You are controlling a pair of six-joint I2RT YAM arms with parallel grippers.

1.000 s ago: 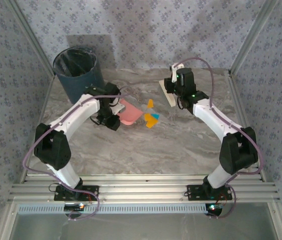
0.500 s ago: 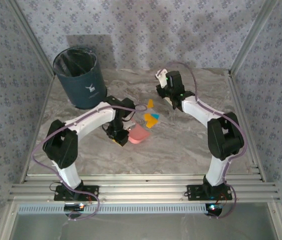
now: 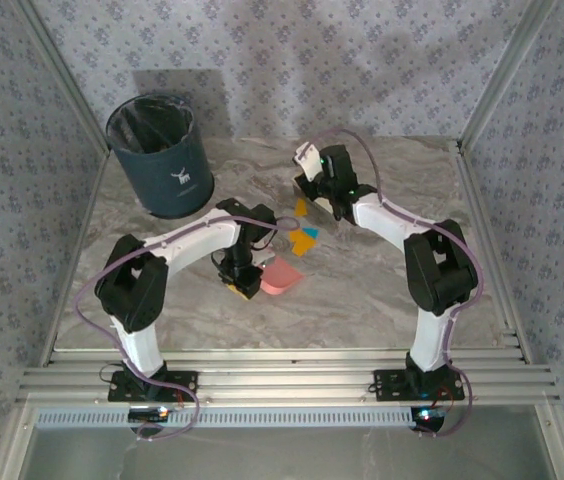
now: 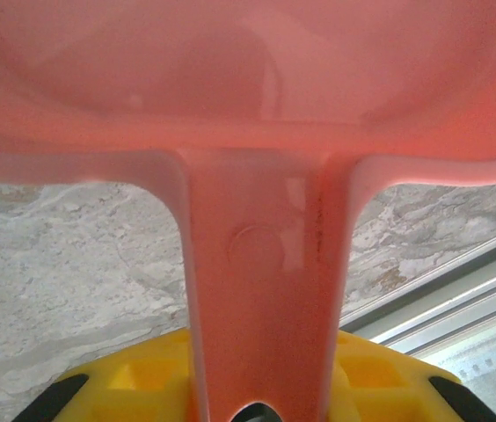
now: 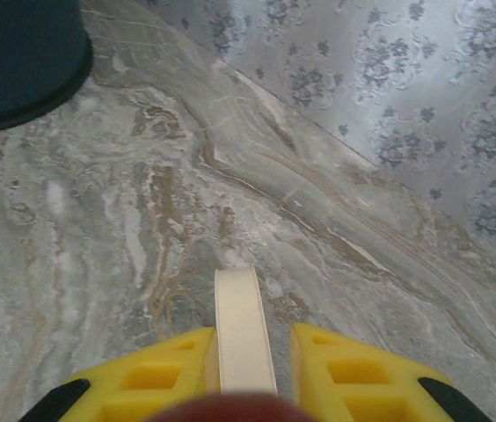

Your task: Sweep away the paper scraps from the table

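Pressing the pink dustpan (image 3: pixel 282 278), gripped by the closed left jaws, flat on the desk (image 3: pixel 382 290) should let the right jaws, closed on the cream tool (image 5: pixel 242 327), push the paper scraps (image 3: pixel 303 236) in.

The grey marble-patterned desk (image 3: pixel 362 300) lies bare across the lower centre of the top view, between the two arms, and again at the upper right. A tall dark blue round bin (image 3: pixel 159 155) blocks the upper left corner. The white left arm (image 3: pixel 177 240) arcs across the left half, the white right arm (image 3: pixel 402 225) across the right. Between their ends crowd a pink plastic dustpan (image 3: pixel 280 277), orange and cyan paper scraps (image 3: pixel 303 236) and a cream flat handle (image 3: pixel 305 186), with narrow gaps. Blue-grey floral walls (image 3: pixel 362 70) close three sides.
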